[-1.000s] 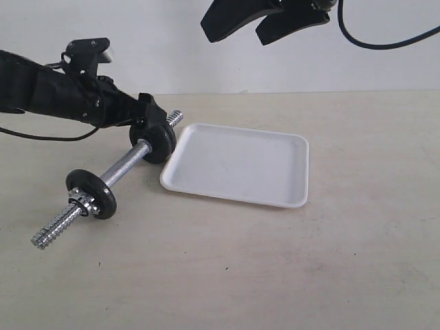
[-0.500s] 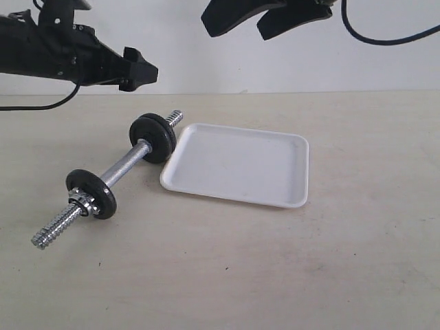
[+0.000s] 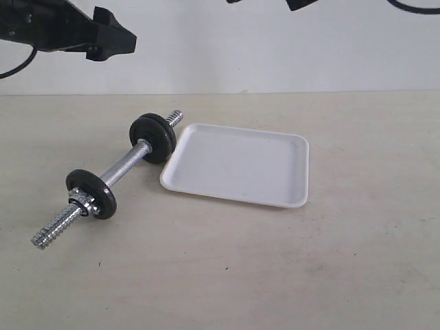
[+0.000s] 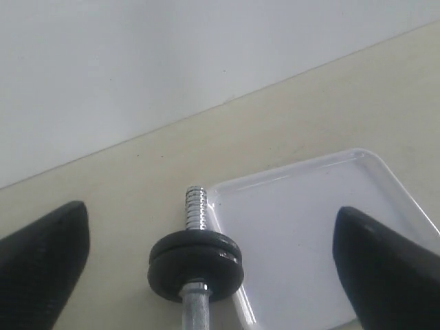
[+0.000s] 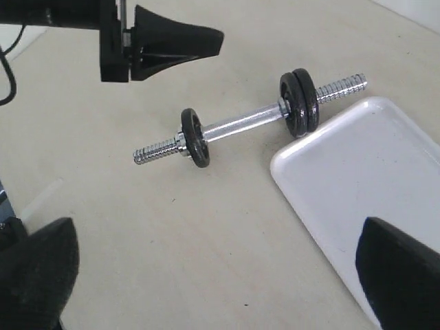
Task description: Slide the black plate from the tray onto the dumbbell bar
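A pale beige table runs back to a plain white wall. The black plate is on the dumbbell bar, standing upright on the rod's far end with a twin disc pressed flat against it and a short run of bare thread poking out beyond the pair toward the table's far edge. The bar lies flat on the table on the left arm's side, slanting from near the far edge down toward the front. A third black disc stands on its nearer end, with a chrome collar against it and more thread beyond. The tray lies flat near the middle of the table, one rounded corner just beside the paired discs; whether rim and disc touch cannot be told. The left gripper hangs high in front of the wall above the bar's far end, fingers spread wide and holding nothing. The right gripper is higher, mostly off the top of the exterior view, also spread wide and gripping nothing, looking down on the bar and the tray.
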You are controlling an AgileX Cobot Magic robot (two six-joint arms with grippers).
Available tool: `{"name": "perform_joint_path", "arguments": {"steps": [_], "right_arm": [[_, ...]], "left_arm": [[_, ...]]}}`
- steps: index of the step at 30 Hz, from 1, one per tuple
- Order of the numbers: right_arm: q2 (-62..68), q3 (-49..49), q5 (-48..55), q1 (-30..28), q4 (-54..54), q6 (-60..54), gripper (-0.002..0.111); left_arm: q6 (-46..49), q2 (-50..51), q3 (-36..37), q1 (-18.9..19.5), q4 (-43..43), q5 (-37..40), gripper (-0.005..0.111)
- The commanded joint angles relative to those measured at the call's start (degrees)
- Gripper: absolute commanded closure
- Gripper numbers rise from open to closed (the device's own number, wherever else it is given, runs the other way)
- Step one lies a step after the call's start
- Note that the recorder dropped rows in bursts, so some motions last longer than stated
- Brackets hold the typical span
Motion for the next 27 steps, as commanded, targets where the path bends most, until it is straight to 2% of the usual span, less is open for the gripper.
{"name": "perform_joint_path", "arguments": {"steps": [1,6,10,15,21,27], "right_arm": [[-4.87,-0.16,0.05,-0.11,-1.75,2.71,0.003],[-10.55,-0.16,0.05,-0.11,-1.99,-0.8,0.003],[-16.46,-0.16,-0.47,-0.11,-1.79,-2.53,0.003],[-24.5,-0.16,-9.95,-0.11,0.89,-9.43,0.003],[-30.63,-0.01,-7.88,-0.11,9.38,-18.26,0.003],[-38.99,8.79,-3.8,-0.11,24.18,-28.97,0.003]], "left_arm": [[-9.68,-5.71,-0.2,0.0,8.48,5.28,0.018],[-11.46,-13.81,-0.2,0.0,9.01,10.31,0.018],[-11.46,-22.41,-0.2,0.0,4.96,11.7,0.018],[-7.91,-34.89,1.49,0.0,2.66,11.7,0.018],[-7.1,-52.6,10.38,0.0,2.38,11.57,0.018],[-7.1,-72.71,22.74,0.0,1.22,7.1,0.018]]}}
